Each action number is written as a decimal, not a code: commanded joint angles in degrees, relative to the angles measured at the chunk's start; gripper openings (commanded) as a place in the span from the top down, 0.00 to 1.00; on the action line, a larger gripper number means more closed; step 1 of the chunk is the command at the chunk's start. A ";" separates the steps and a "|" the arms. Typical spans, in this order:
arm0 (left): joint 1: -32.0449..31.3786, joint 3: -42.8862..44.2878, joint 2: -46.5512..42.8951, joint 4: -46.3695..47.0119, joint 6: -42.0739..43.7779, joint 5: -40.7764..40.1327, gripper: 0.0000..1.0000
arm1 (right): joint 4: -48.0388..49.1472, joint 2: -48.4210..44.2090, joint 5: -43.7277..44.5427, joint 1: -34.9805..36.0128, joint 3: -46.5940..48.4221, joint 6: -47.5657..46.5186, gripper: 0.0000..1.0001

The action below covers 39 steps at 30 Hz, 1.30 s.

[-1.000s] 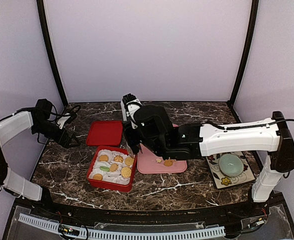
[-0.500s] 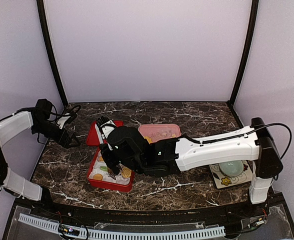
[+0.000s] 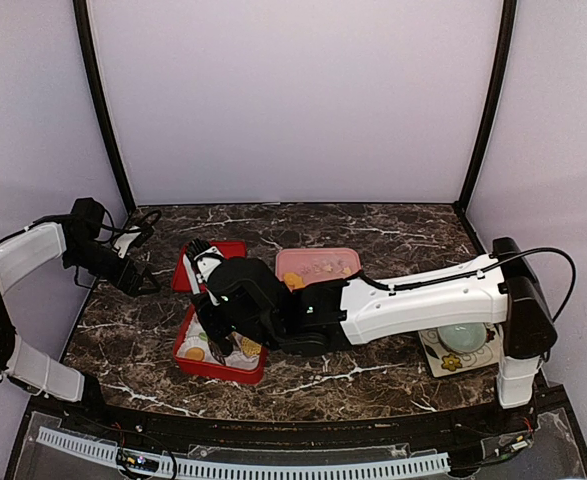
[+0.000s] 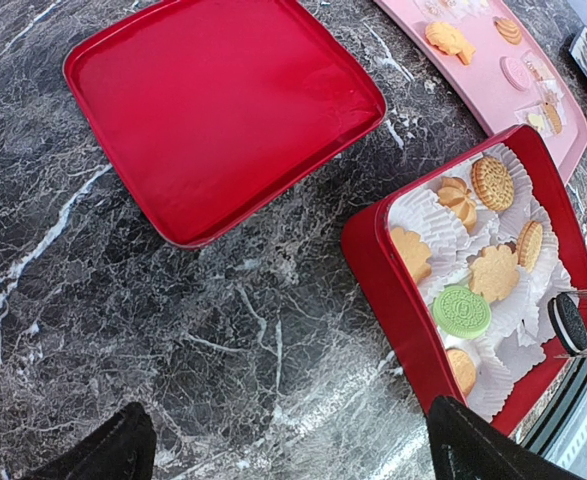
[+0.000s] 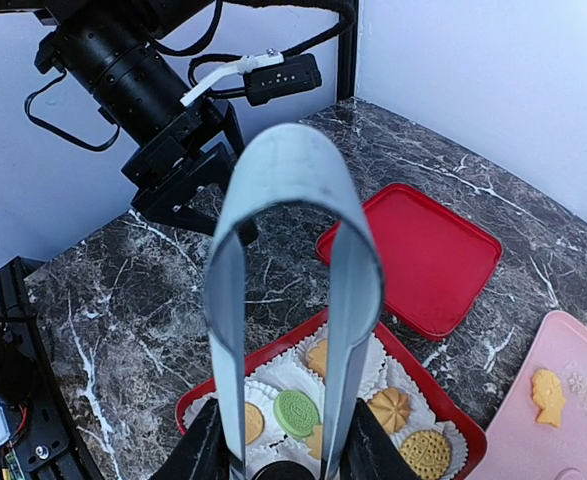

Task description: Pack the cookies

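Several golden cookies (image 4: 494,274) and a green one (image 4: 462,311) lie in white paper cups in the red box (image 4: 393,290). More cookies (image 4: 448,39) rest on the pink tray (image 4: 483,70). My right gripper (image 5: 285,455) is shut on metal tongs (image 5: 293,160), and a black round cookie (image 4: 568,325) sits between the tong tips over the box's near end. In the top view the right wrist (image 3: 238,300) covers most of the box (image 3: 188,350). My left gripper (image 4: 293,450) stands open over bare marble left of the box, holding nothing.
The red lid (image 4: 223,110) lies flat behind the box, beside the pink tray (image 3: 318,262). A pale green bowl (image 3: 461,337) on a patterned mat sits at the right, partly behind my right arm. Dark marble table (image 4: 173,320); purple walls around.
My right arm has swung left from the pink tray to over the red box, carrying the tongs. The left arm has not moved.
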 commanded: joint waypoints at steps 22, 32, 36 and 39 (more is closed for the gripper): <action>0.38 -0.32 -0.90 -0.32 0.12 0.82 0.03 | 3.77 -3.04 -1.61 0.50 -0.13 2.07 0.55; 0.38 -0.27 -1.25 -0.40 0.15 0.76 0.03 | 4.54 -5.95 0.30 -0.93 -2.27 2.64 0.55; 0.38 -0.22 -1.25 -0.48 0.06 0.91 0.03 | 4.93 -9.47 2.57 -3.73 -5.73 2.56 0.56; 0.38 -0.23 -1.51 -0.50 0.28 0.61 0.03 | 5.62 -13.34 3.63 -6.28 -9.39 3.08 0.57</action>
